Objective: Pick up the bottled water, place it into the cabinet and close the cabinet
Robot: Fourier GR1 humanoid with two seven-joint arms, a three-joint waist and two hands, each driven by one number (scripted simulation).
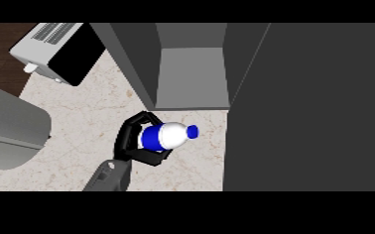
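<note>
The robot's left hand (129, 142), black and set on a grey forearm (107, 176) that comes in from the lower edge, is curled round the white plastic water bottle with a blue label and blue cap (173, 135). Fingers wrap above and below the bottle's body, and the thumb side hides part of the label. The bottle is tilted, its cap pointing toward the right of the view. It is over the pale marbled stone desk (81, 114), near the desk's middle and just in front of the dark grey cabinet (139, 59). Whether its base touches the desk cannot be told. The cabinet stands at the desk's far edge and is open, showing a lighter grey inner floor. The bottle is outside the cabinet, close to its front lip. The cabinet's tall dark grey door panel (300, 109) covers the desk's right side. At the far left corner sits a white box-shaped appliance with a black front (55, 52). A grey rounded object (18, 134) shows at the desk's left edge.
</note>
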